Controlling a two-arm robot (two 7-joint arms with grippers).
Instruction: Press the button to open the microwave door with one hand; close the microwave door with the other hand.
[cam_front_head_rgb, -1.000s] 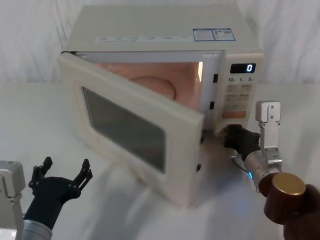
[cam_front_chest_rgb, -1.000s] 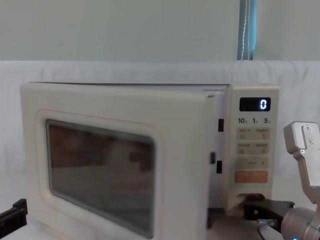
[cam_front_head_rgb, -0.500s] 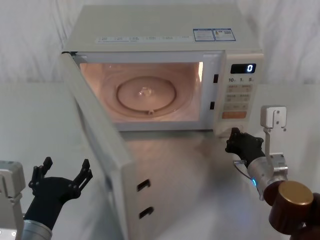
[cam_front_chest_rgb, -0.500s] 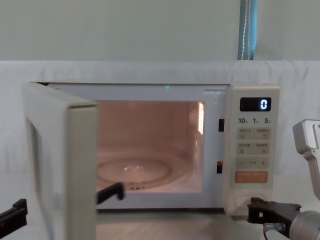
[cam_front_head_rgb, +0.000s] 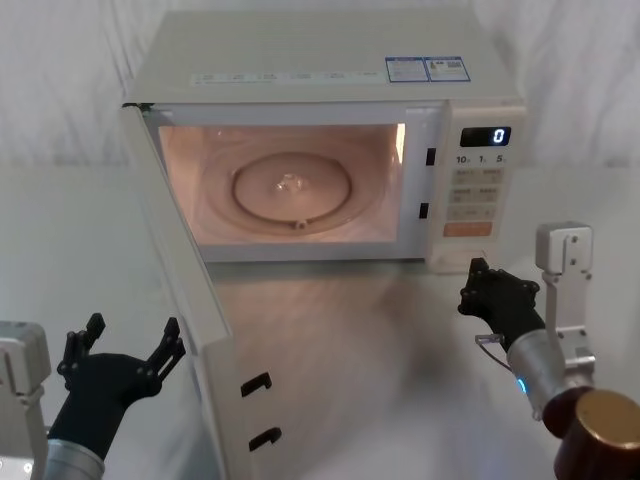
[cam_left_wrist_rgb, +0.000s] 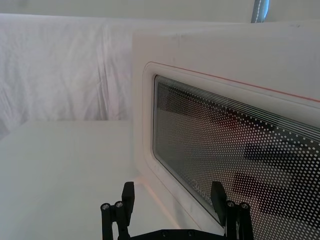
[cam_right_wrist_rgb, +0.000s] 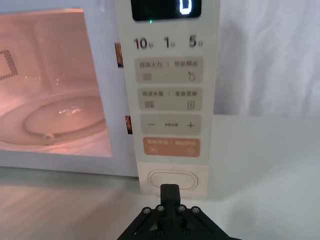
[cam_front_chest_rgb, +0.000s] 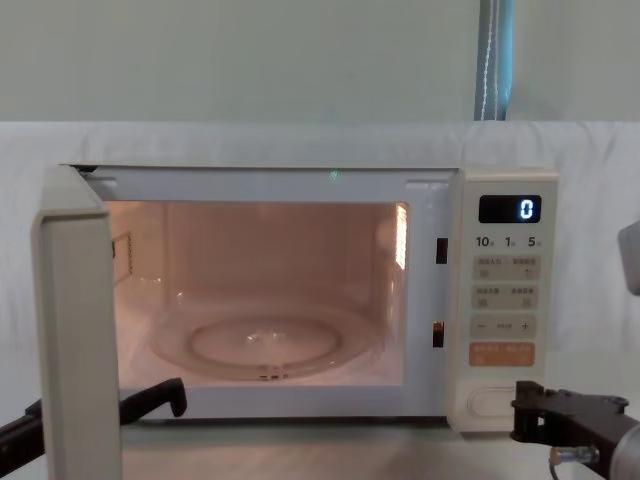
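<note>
Near table's front-left corner, left gripper (cam_front_head_rgb: 125, 350) spread wide, beside outer face of wide-open microwave door (cam_front_head_rgb: 190, 300); right gripper (cam_front_head_rgb: 478, 287) pressed together before button (cam_right_wrist_rgb: 171, 179).

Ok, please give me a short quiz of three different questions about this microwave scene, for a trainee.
1. True or false: the microwave door stands open.
2. Which gripper is nearest the button? A) left B) right
3. Fill in: the display reads ___.

Key:
1. True; the lit cavity shows.
2. B; the right gripper is shut, just before the button, while the left gripper waits open beside the door.
3. 0
</note>
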